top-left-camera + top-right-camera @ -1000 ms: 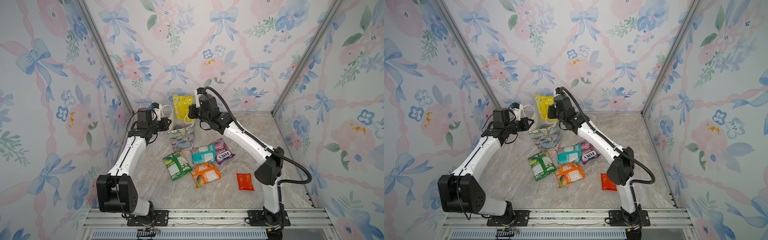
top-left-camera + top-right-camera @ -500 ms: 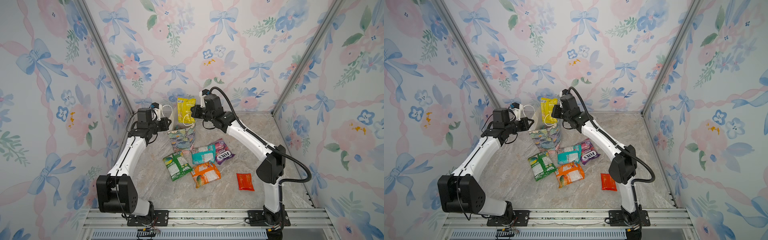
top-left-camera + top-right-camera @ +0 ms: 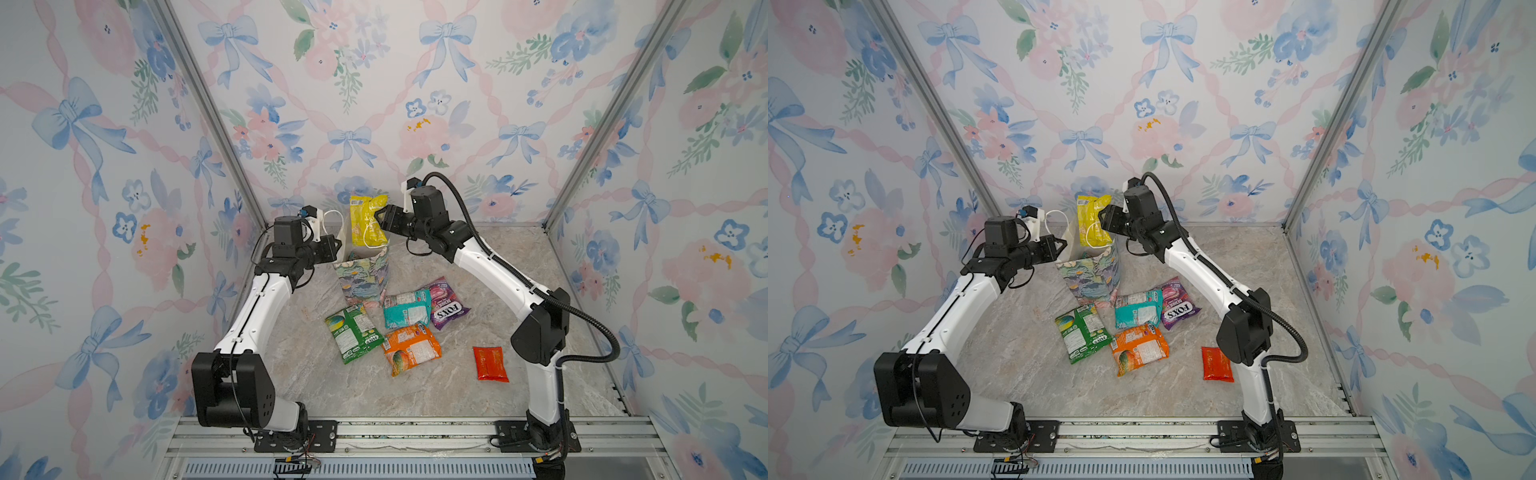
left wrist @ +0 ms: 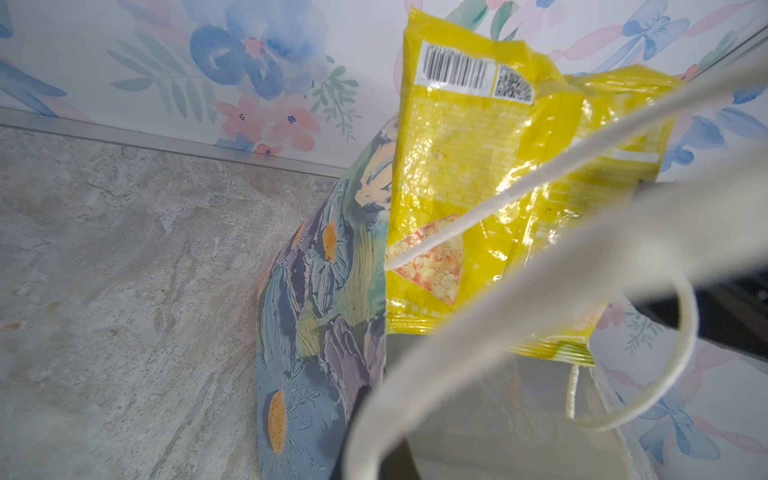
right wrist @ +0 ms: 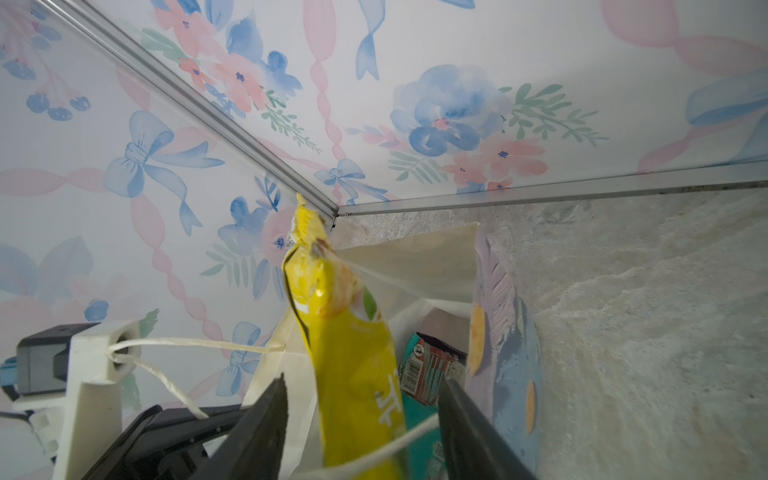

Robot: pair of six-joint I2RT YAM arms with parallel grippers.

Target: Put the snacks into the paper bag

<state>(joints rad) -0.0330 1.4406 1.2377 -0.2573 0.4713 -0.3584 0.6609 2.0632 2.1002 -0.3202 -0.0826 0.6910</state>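
Note:
The paper bag (image 3: 362,276) (image 3: 1096,276) stands upright at the back of the marble table. My left gripper (image 3: 335,250) is shut on its left rim, and a white cord handle (image 4: 519,195) crosses the left wrist view. A yellow snack pouch (image 3: 368,220) (image 4: 469,174) stands on end in the bag's mouth. My right gripper (image 5: 365,432) is open, with one finger (image 5: 266,428) on each side of the yellow pouch (image 5: 353,357) and a gap to both. Another pouch (image 5: 432,370) lies inside the bag. Green (image 3: 353,332), teal (image 3: 407,309), purple (image 3: 448,303), orange (image 3: 411,349) and red (image 3: 490,363) snacks lie on the table.
Floral walls close in the back and both sides, with the back wall (image 3: 374,124) just behind the bag. An aluminium rail (image 3: 395,432) carrying both arm bases runs along the front. The loose pouches lie between the bag and the right arm's base (image 3: 540,332).
My right gripper has lowered the yellow pouch a little in the bag's mouth and opened off it. The left gripper and the bag have stayed put.

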